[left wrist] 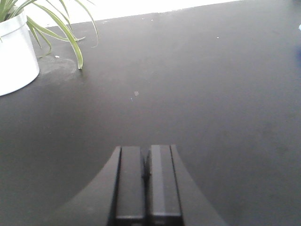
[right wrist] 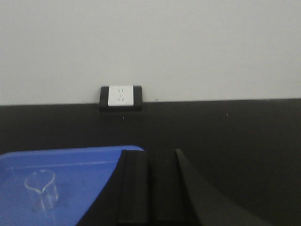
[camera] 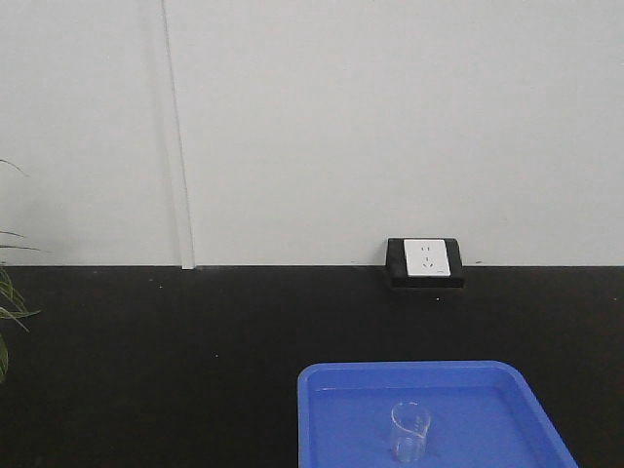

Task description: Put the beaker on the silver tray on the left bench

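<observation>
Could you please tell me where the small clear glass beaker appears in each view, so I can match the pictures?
Exterior front-facing: the small clear glass beaker stands low, right of centre, in the bright blue plastic tray.
Left wrist-mounted: not in view.
Right wrist-mounted: lower left, in the same tray.
Shared landmark: the white wall socket in its black frame.

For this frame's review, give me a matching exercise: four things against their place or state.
Things:
1. beaker
2. wall socket
3. plant pot
4. left tool

Places or states:
A. shut, over the black worktop
B. white, at the left end of the worktop
C. upright in the blue tray
D. at the foot of the wall, behind the tray

Pairs: 1-C, 2-D, 3-B, 4-A.
</observation>
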You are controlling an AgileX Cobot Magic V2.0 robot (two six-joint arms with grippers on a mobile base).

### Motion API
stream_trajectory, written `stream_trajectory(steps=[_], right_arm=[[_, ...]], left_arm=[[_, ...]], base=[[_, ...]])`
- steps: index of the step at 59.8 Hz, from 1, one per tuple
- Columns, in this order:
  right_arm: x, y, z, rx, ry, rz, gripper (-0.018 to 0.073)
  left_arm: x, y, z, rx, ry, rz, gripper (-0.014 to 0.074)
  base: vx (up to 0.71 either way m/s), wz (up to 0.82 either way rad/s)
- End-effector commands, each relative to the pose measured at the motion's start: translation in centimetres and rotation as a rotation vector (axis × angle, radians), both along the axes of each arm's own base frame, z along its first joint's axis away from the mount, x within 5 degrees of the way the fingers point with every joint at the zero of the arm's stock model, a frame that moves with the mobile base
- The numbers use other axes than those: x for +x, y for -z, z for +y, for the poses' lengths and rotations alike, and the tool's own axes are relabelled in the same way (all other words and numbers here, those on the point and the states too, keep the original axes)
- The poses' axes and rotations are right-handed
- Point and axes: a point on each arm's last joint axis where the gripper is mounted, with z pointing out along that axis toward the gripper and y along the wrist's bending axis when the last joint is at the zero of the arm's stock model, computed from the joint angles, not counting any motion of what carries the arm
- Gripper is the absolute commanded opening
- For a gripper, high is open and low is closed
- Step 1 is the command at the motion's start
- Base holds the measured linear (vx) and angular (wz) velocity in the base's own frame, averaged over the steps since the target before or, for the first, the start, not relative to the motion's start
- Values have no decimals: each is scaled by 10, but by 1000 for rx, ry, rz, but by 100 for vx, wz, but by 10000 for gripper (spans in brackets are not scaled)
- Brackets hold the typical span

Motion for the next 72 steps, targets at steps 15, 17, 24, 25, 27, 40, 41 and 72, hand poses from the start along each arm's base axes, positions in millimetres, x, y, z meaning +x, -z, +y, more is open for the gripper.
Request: stream_trajectory(steps=[15,17,24,25,27,40,41,72], right_arm=[[37,-1,0,-11,-28,32,164],[39,-1,1,-10,-32,26,200],[46,-1,2,-9,-46,1,321],[47,-1,2,-9,-48,-4,344],[48,-2,2,-9,-52,-16,375],[65,0,4,2,-82,-58,482],[68,3,4,-2,-86,-44,482],[157,104,67,-149,-557,230,483]], left_arm=[[2,-1,-1,-5,10,-69,1],[2,-1,-1,-5,10,-69,1],[2,-1,-1,-5,10,-69,1],[2,-1,-1,-5,10,-69,1],[2,-1,-1,-5,10,-69,1],[2,-1,-1,-5,10,-69,1],[2,-1,-1,-5,10,-69,1],[2,-1,-1,-5,10,-69,1]], base=[[0,0],[0,0],[0,0],[0,0],[0,0],[0,0],[0,0],[0,0]])
